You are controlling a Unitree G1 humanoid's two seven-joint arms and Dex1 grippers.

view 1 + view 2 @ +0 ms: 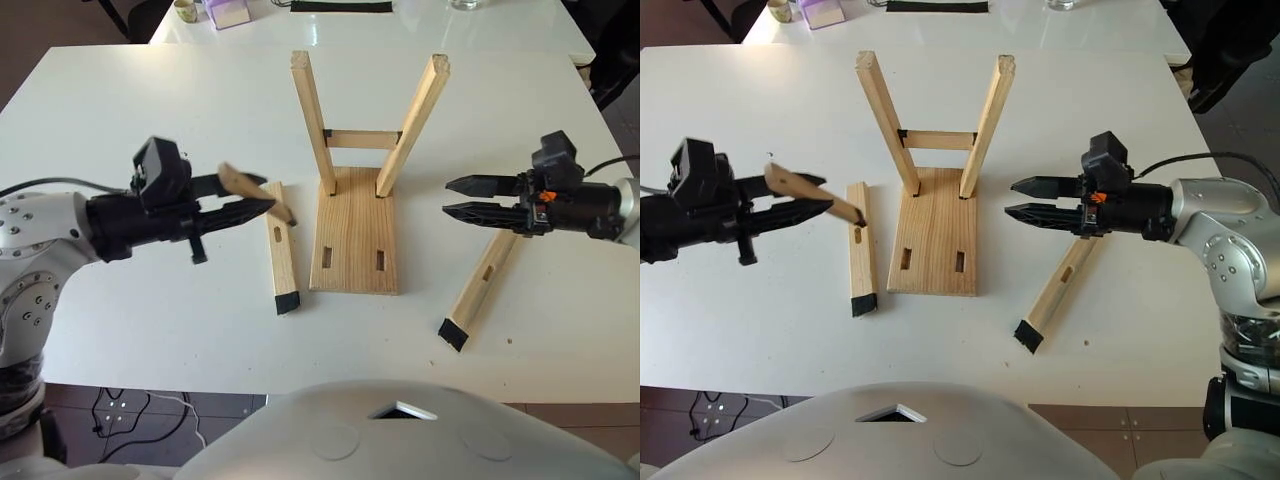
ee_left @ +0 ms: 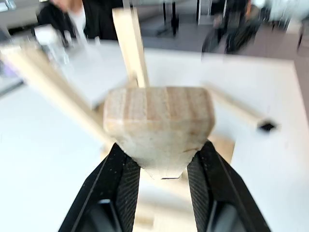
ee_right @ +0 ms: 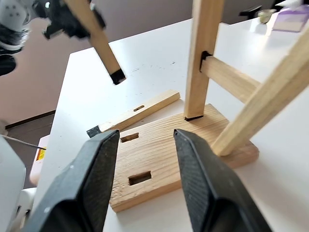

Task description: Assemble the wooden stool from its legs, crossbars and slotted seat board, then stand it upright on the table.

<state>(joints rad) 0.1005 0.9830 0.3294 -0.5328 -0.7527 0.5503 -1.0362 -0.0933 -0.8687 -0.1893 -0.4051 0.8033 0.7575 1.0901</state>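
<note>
Two legs (image 1: 312,120) stand slotted in the seat board (image 1: 352,245), which lies flat between the left end effector (image 1: 264,195), clenching a crossbar (image 1: 240,181), and the right end effector (image 1: 447,197), gaping empty above a loose leg (image 1: 480,285). Held askew, the crossbar may jam and topple those legs.

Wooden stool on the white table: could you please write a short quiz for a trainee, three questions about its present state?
1. True or false: the flat slotted wooden seat board already carries two light wooden legs standing in it, joined by a short wooden crossbar.
2. What does the left gripper hold? A) nothing B) a short black-tipped wooden bar C) the seat board
3. Fill in: ___ rectangular slots in the seat board are empty.
Key: 1 true; 2 B; 3 two.
</note>
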